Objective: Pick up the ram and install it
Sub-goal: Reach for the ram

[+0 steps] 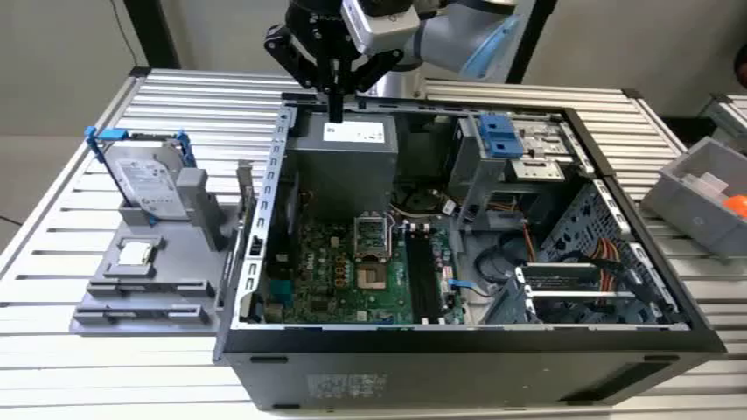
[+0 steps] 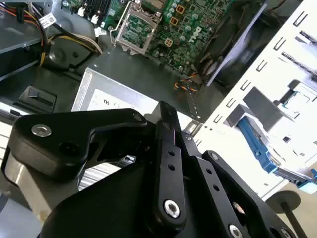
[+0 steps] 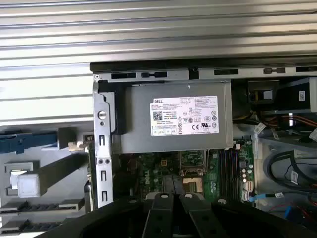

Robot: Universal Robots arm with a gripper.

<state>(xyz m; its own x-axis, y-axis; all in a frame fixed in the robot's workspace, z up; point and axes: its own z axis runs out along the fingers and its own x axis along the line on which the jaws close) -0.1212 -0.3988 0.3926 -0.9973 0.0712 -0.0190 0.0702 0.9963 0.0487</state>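
Ram [image 1: 575, 276], as best I can judge, is in the long dark holders on the grey parts tray outside the open PC case [image 1: 467, 350], toward the exterior view's left. It's well apart from the gripper [image 1: 336, 109], which hangs over the power supply [image 1: 350, 153] at the case's far edge. The fingers are pressed together and I see nothing pinched between them.

Handling, my judgement: light, stiff, thin board, and fragile. The chips and contact edge shouldn't take force, and it would slip or twist if pinched off-centre. I'd take it by the two flat faces near mid-length, or along the bare top edge, w/ a modest squeeze.

The exterior view gives me the ram's spot, the arm's stance and the memory slots [image 1: 422, 280] beside the CPU socket [image 1: 371, 254]; the slots look empty. The first wrist view looks straight down on the power supply and slots [image 3: 229, 168], which helps for lining up. The second wrist view shows the finger linkage close up, tips closed [image 2: 166, 116].
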